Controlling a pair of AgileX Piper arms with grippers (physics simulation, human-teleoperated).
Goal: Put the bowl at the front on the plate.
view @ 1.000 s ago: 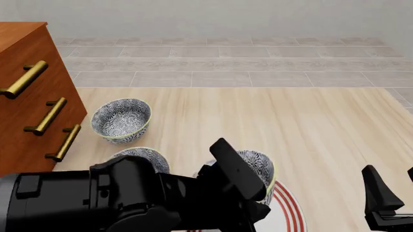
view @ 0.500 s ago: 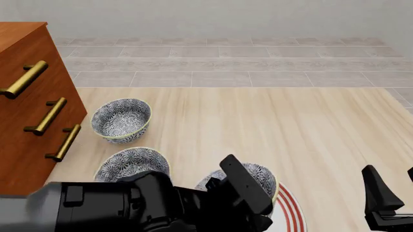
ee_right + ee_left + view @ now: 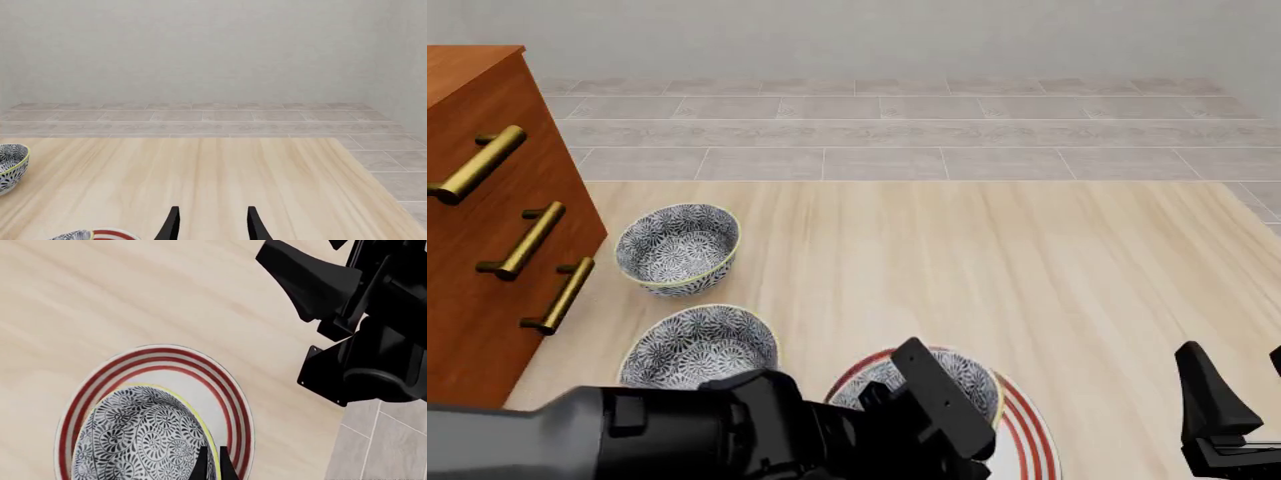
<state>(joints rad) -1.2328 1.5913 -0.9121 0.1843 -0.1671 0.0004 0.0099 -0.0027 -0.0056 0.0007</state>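
The bowl [image 3: 968, 372], blue-grey floral with a yellow-green rim, is over the white red-ringed plate [image 3: 1030, 440] at the table's front edge. My left arm [image 3: 761, 440] covers its near side. In the left wrist view the bowl [image 3: 140, 440] fills the near part of the plate [image 3: 227, 390], and my left gripper [image 3: 213, 466] is shut on the bowl's rim. Whether the bowl rests on the plate I cannot tell. My right gripper [image 3: 212, 225] stands open and empty to the right of the plate, with one of its fingers [image 3: 1208, 395] at the front view's lower right.
Two matching bowls stand left of the plate, one [image 3: 701, 345] near and one [image 3: 678, 248] farther back. A wooden drawer cabinet [image 3: 494, 230] with brass handles lines the left side. The right arm's body [image 3: 373, 355] is close beside the plate. Tiled floor [image 3: 894, 130] lies beyond the table.
My left arm has drawn back and down with the bowl, which has sunk lower over the plate. The right gripper has not moved.
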